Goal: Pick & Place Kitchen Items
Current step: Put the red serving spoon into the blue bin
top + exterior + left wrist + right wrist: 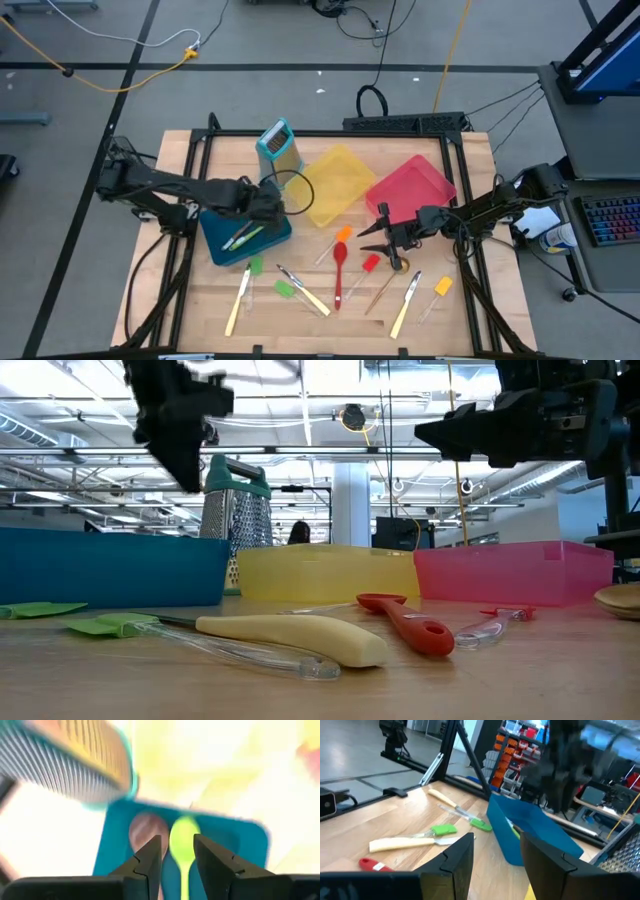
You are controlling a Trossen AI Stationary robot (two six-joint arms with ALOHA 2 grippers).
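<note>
Covering most of the high view is a pale wooden slatted desk point(200, 320) inside a black metal frame, standing on a grey floor crossed by dark lines and yellow and black cables. Three plastic bins sit along its far half: a blue bin point(245, 235), a yellow bin point(335, 183) and a red bin point(412, 188), with an upright teal-framed box grater point(279, 146) behind the blue one. The left hand point(272, 199) hangs above the blue bin, its fingers spread with nothing between them; below it a green plastic spoon point(183, 837) and a wooden spoon point(146, 831) lie in that bin. The right hand point(378, 240) hovers over the desk in front of the red bin, fingers also apart and empty. Scattered on the near boards are a red plastic spoon point(339, 270), cream-handled knives point(238, 300) and clear-handled mini spatulas point(287, 290). Beyond the desk, the low view shows a large hall with white ceiling beams and shelving.
</note>
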